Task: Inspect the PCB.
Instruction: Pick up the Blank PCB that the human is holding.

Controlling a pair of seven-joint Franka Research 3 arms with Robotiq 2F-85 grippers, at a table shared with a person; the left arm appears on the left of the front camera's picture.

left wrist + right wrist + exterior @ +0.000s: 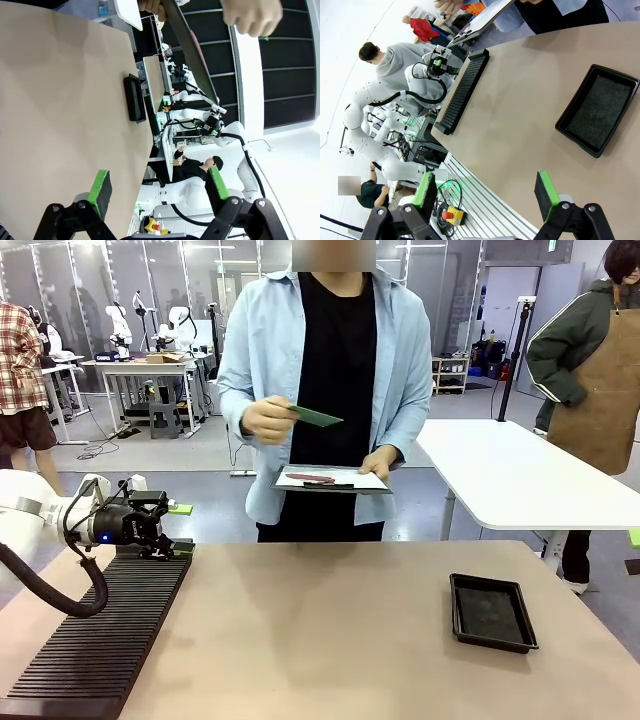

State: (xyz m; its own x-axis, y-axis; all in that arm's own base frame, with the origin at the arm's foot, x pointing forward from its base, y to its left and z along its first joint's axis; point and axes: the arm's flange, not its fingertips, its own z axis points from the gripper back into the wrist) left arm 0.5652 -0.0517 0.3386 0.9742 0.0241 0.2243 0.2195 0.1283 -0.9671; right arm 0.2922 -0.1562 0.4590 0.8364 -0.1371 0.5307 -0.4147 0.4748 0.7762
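Observation:
The person at the far side holds the PCB (318, 417), a thin green board, in one raised hand at chest height. Their other hand carries a clipboard (333, 480) with white paper. My left gripper (168, 531) hovers open over the far end of the black slotted rack (100, 640) at the table's left. In the left wrist view its green pads (100, 191) stand wide apart with nothing between them, the gripper (159, 192) facing across the table. My right gripper (485, 192) is open too, empty, above the near table edge.
A shallow black tray (490, 612) lies on the right half of the table, also seen as the tray (600, 112) and the tray (135, 98). The rack (465, 87) runs along the left edge. A white table (520, 480) and a second person stand behind on the right.

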